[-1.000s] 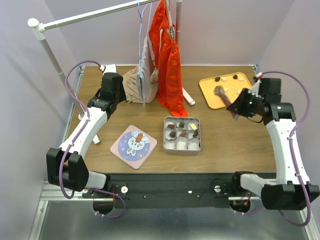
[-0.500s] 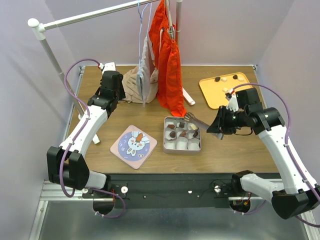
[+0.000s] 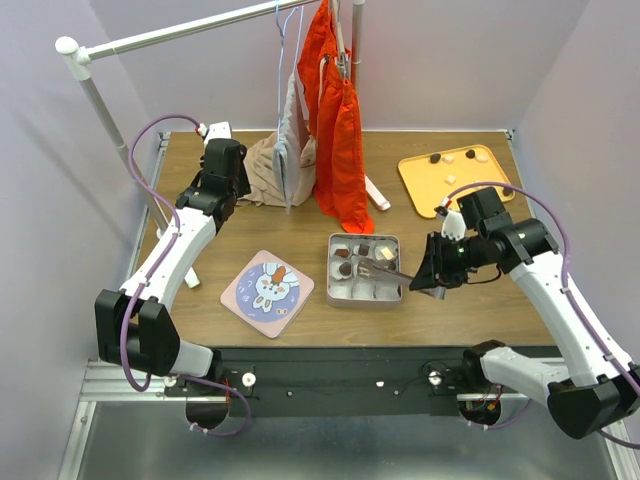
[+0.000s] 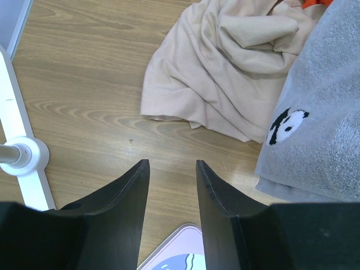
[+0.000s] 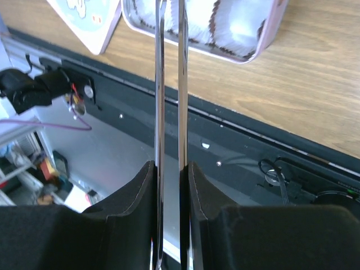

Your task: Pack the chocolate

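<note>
Several small dark and cream chocolate pieces (image 3: 436,158) lie on an orange tray (image 3: 430,195) at the back right. More pieces (image 3: 344,269) sit in white paper cups inside an open metal tin (image 3: 330,283) at the front centre. My right gripper (image 3: 428,275) is shut on metal tongs (image 3: 385,269), whose tips reach over the tin's middle. Whether the tips hold a piece I cannot tell. In the right wrist view the gripper (image 5: 169,166) clamps the two tong blades (image 5: 159,84), and the tin (image 5: 264,42) is at the top. My left gripper (image 3: 224,163) (image 4: 171,163) is open and empty at the back left.
The tin's lid with a rabbit picture (image 3: 267,287) (image 4: 174,261) lies left of the tin. A beige cloth (image 4: 225,67) lies and a grey panda towel (image 4: 320,129) hangs ahead of the left gripper. Orange garments (image 3: 340,130) hang from a white rack (image 3: 110,45), whose foot (image 4: 22,157) stands on the table.
My right arm has carried the tongs from over the orange tray forward and left to over the tin. The left arm has barely moved.
</note>
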You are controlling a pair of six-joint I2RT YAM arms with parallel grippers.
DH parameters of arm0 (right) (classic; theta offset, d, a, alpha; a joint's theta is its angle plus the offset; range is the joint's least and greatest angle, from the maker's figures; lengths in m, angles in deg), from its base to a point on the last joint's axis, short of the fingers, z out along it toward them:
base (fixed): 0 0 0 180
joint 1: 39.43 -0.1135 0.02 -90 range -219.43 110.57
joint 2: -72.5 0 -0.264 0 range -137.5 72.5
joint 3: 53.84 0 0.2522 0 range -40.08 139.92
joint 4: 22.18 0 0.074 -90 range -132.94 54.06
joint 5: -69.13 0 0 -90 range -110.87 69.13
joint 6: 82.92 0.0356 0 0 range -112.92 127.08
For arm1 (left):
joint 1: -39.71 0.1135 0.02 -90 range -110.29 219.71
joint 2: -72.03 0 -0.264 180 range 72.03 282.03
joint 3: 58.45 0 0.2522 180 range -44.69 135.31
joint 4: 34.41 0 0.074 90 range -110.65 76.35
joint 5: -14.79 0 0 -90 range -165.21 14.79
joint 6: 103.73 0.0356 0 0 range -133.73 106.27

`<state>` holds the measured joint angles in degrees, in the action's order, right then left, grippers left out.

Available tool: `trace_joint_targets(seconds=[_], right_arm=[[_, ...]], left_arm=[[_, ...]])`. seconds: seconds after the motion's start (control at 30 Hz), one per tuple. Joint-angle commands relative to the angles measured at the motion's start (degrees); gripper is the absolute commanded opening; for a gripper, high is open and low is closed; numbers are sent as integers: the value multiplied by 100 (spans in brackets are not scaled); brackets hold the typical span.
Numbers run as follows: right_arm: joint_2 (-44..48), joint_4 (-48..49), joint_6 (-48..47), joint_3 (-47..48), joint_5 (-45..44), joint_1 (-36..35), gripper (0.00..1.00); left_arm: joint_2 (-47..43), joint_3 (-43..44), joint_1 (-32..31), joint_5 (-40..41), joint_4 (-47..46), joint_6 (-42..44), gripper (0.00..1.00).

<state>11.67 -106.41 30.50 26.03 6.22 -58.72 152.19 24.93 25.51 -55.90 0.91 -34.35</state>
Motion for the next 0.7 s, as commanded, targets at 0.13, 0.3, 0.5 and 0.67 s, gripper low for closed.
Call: trace_joint_targets(seconds=[0.13, 0.3, 0.5, 0.67], right_arm=[[-323, 148, 162, 166, -36, -971, 16], [-499, 324, 295, 262, -160, -1244, 16], [-578, 403, 339, 429, -336, -1279, 16], [-684, 508, 347, 412, -336, -1297, 18]], left_arm=[[-27, 60, 40, 240, 32, -47, 48], [-44, 60, 57, 257, 32, -30, 48], [-80, 7, 75, 257, 15, -21, 48], [-88, -19, 84, 240, 6, -12, 48]])
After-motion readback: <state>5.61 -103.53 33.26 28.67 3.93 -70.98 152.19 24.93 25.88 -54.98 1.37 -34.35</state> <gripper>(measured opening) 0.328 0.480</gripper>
